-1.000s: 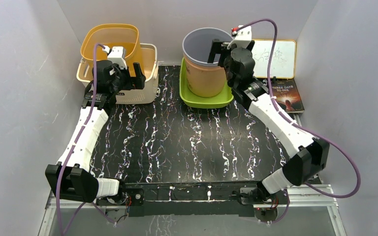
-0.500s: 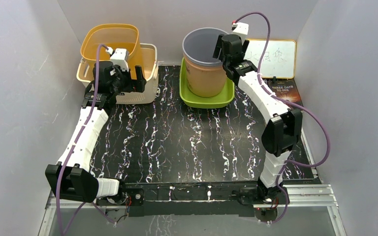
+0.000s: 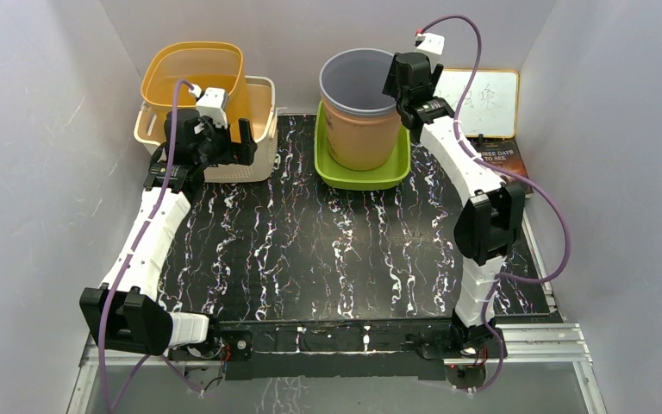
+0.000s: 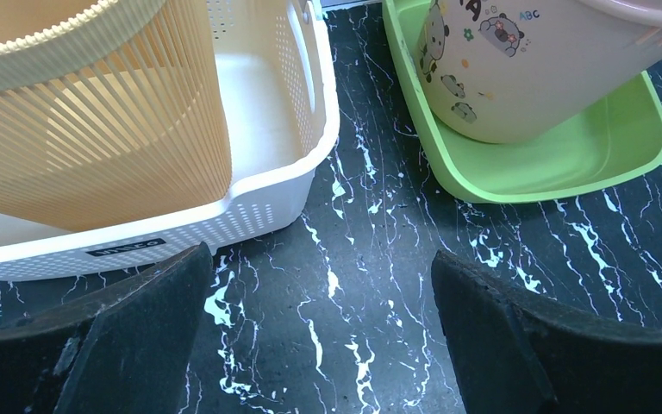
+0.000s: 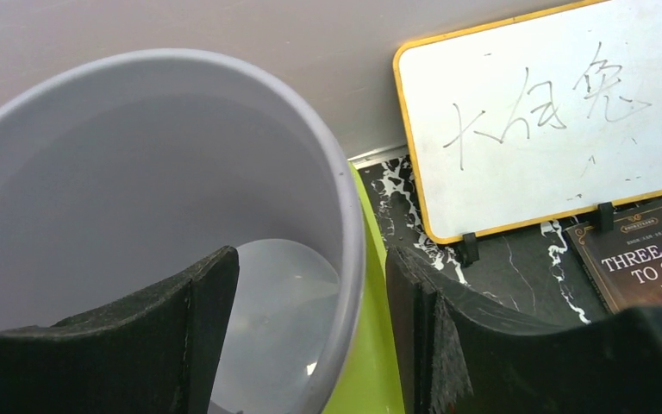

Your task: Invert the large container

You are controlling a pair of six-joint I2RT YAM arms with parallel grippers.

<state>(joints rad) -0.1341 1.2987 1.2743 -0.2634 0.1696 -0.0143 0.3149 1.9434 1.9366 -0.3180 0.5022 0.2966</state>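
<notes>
The large container (image 3: pixel 358 121) is a beige bucket with a grey inside and cartoon prints (image 4: pixel 517 60). It stands upright in a green tray (image 3: pixel 345 177) at the back of the table. My right gripper (image 3: pixel 399 84) hangs over its right rim (image 5: pixel 347 224), one finger inside the bucket (image 5: pixel 138 172) and the other outside. The right gripper (image 5: pixel 310 259) is open, with a gap showing on each side of the rim. My left gripper (image 3: pixel 224 141) is wide open over the black table (image 4: pixel 362 285), in front of the white basket, its jaws (image 4: pixel 321 259) holding nothing.
A ribbed orange bin (image 3: pixel 191 73) sits in a white perforated basket (image 3: pixel 263 103) at the back left. A yellow-framed whiteboard (image 3: pixel 483 103) and a dark book (image 3: pixel 500 164) lie right of the green tray (image 4: pixel 569 164). Grey walls enclose the table.
The right arm has straightened and carried its gripper back over the bucket's right rim, its jaws narrowing. The left arm has barely shifted.
</notes>
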